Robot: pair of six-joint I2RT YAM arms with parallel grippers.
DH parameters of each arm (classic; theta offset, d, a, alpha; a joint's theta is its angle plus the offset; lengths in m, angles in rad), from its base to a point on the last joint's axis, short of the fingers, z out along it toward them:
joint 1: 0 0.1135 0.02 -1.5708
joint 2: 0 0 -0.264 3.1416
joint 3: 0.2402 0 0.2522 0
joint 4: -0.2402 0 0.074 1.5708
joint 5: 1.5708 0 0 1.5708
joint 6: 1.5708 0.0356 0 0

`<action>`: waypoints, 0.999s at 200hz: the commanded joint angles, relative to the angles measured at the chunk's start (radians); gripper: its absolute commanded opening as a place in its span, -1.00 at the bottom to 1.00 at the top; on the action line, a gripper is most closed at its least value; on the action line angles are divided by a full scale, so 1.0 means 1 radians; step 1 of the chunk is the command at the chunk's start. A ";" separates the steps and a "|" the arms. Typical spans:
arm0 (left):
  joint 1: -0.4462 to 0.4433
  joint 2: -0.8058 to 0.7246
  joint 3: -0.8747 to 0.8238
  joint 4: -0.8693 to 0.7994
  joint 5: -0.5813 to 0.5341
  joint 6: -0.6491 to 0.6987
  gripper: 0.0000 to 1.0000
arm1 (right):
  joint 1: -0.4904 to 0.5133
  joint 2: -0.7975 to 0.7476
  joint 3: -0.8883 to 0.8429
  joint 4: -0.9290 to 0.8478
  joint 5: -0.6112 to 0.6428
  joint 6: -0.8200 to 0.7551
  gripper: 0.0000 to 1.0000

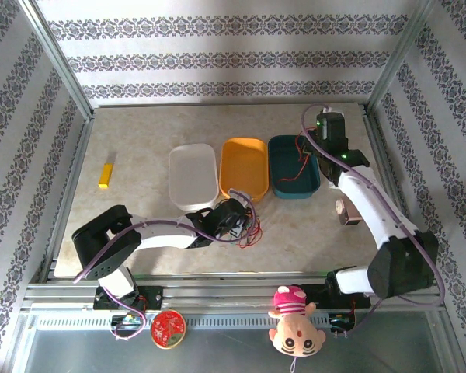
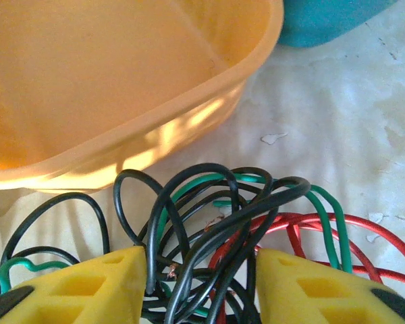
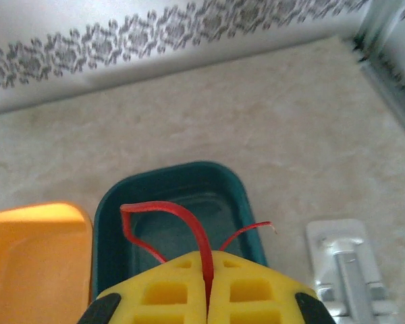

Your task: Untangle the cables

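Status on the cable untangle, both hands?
Left hand astride tangle, grip unclear. Right hand shut on red cable above teal bin. Orange bin close beside tangle.

cables (image 1: 252, 231) before middle tub (image 1: 245, 167) | one cable (image 1: 295, 180) in right tub (image 1: 283, 155)

A staged robot test booth: silver aluminium frame posts (image 1: 60, 66) rise at ten and two o'clock, and grey-patterned striped wallpaper panels (image 1: 217, 58) wall in a beige marble-look tabletop (image 1: 140, 132).

Black, green and red cables (image 2: 223, 229) are heaped in a tangle on the table (image 2: 337, 121), just before the orange tray (image 2: 155, 135). One red cable (image 3: 186, 216) is looped above the teal tray (image 3: 175, 169).
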 commanded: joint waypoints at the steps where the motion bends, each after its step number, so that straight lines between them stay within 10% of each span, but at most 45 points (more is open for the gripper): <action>1: -0.014 -0.043 -0.025 0.042 -0.047 -0.036 -0.02 | -0.014 0.094 0.000 0.035 -0.141 0.039 -1.00; 90: -0.014 -0.103 -0.061 0.044 -0.088 -0.065 0.06 | -0.033 0.379 0.053 -0.069 -0.201 0.213 -1.00; 137: -0.014 -0.122 -0.070 0.048 -0.125 -0.074 0.15 | -0.023 0.260 0.044 -0.087 -0.083 0.163 0.00; 200: -0.013 -0.146 -0.082 0.075 -0.182 -0.085 0.32 | 0.133 -0.041 -0.145 -0.134 -0.155 0.040 0.04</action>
